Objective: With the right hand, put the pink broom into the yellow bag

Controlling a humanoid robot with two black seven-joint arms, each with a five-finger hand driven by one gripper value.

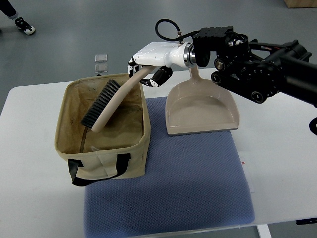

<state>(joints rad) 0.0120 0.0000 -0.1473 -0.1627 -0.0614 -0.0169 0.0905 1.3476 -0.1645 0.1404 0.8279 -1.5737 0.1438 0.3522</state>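
The right arm reaches in from the right edge, its white right hand point(147, 67) stretched over the far rim of the bag, fingers clamped on the broom's handle end. The broom point(111, 101) looks pale pink-beige, a smooth curved plastic handle with a strip of dark bristles, angled down inside the bag. The bag point(116, 158) is tan-yellow fabric, box-shaped, with black strap handles. A matching plastic dustpan point(200, 111) lies on a blue textured mat point(168, 193) on the white desk point(29, 198).

1 broom point(106, 101) | 1 bag point(106, 158) | 1 dustpan point(200, 109) | 1 mat point(198, 183) | 1 robot hand point(146, 69)
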